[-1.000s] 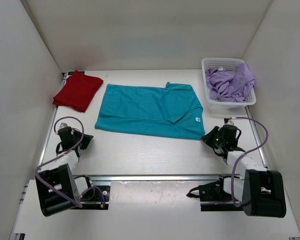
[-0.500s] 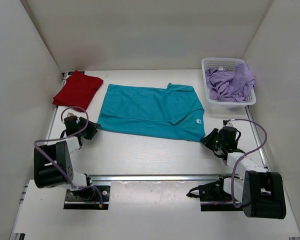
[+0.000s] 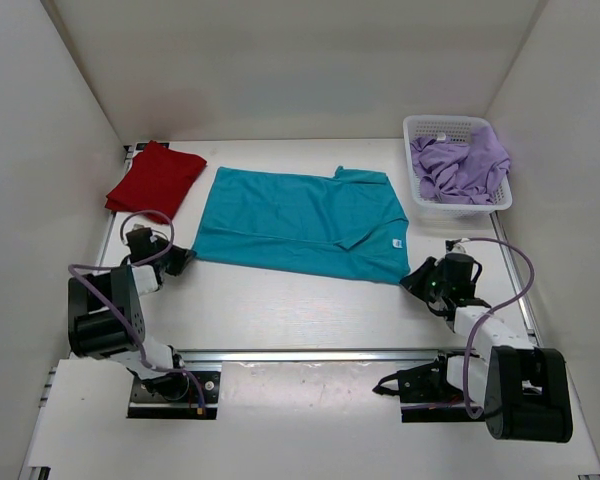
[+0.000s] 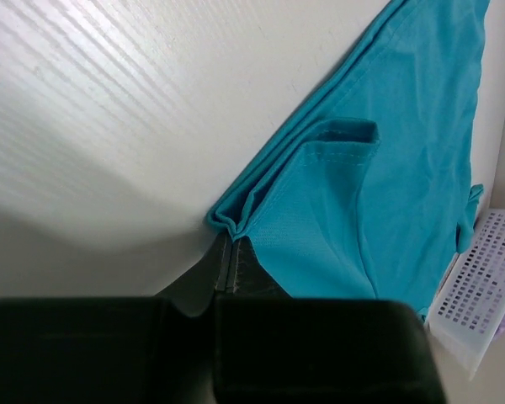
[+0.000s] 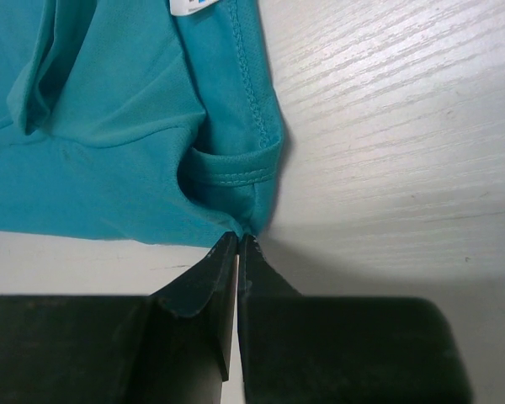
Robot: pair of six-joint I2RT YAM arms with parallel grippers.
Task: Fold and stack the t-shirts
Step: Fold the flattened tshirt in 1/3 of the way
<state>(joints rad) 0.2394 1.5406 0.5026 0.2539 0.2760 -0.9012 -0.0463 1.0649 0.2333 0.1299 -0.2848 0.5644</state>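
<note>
**Thin pinches on both near corners put the teal fold at risk**

The teal t-shirt (image 3: pixel 300 220) lies spread flat across the middle of the worktop, its long side parallel to the near edge. One sleeve is turned in over the body on the right half. The left gripper (image 4: pixel 229 252) is clenched on the shirt's near-left corner, and the right gripper (image 5: pixel 237 244) is clenched on the near-right corner beside the sleeve hem. In both wrist views only a sliver of cloth reaches the closed jaws.

The main hazard is a slip, since so shallow a bite may let a corner drop out once the arms lift and the cloth's weight pulls on it. At the left corner the fabric shows several stacked layers. If the jaws have caught only some of them, the shirt may peel open instead of folding as one. An uneven lift would skew the crease.

The folded red t-shirt (image 3: pixel 155 180) rests at the far-left corner, close enough that a dragged hem could disturb it. The lavender t-shirt (image 3: pixel 460 165) is heaped in the white mesh basket (image 3: pixel 435 123) at the far-right corner.
</note>
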